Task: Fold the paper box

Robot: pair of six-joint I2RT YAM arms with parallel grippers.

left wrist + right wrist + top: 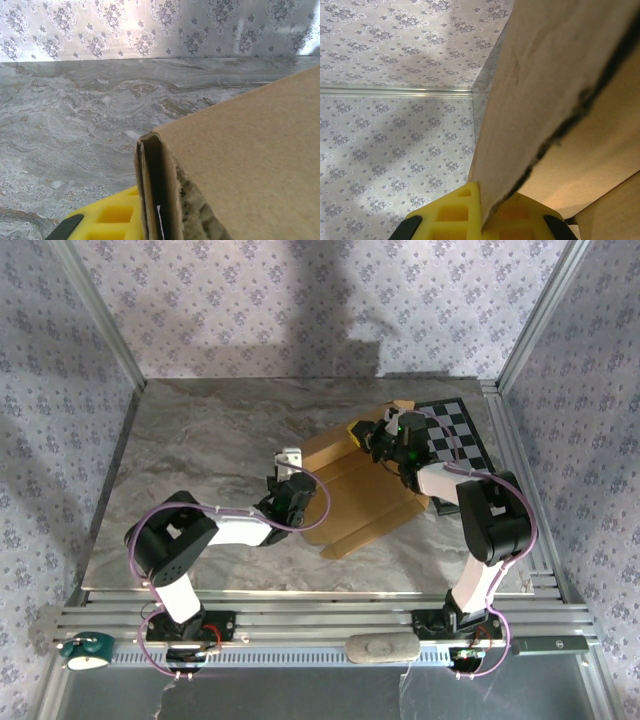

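Top view: the paper box (365, 495) lies partly folded on the marble table (200, 440), skewed to the table edges. The left pincer (292, 475) is at the box's left edge and the right pincer (368, 436) at its far edge, with a checkerboard (455, 435) just right of the right pincer. The box's long axis looks to run from its near corner up toward the right pincer, but that's uncertain because the outline is close to square. Left wrist view: a doubled-over cardboard wall edge (152, 190) stands upright, touching one yellow finger (112, 217). The other finger is hidden behind the board, so the grip can't be told. Right wrist view: yellow pads (452, 212) sit on either side of a raised flap (540, 85), and the jaws are narrow and clamped on it. The flap rises up and away from the pincer. Step judged: walls and flaps going up, mid-fold. The next move likely calls for swinging the held flap inward along its crease while the left side steadies the wall, without tearing the ragged edge.
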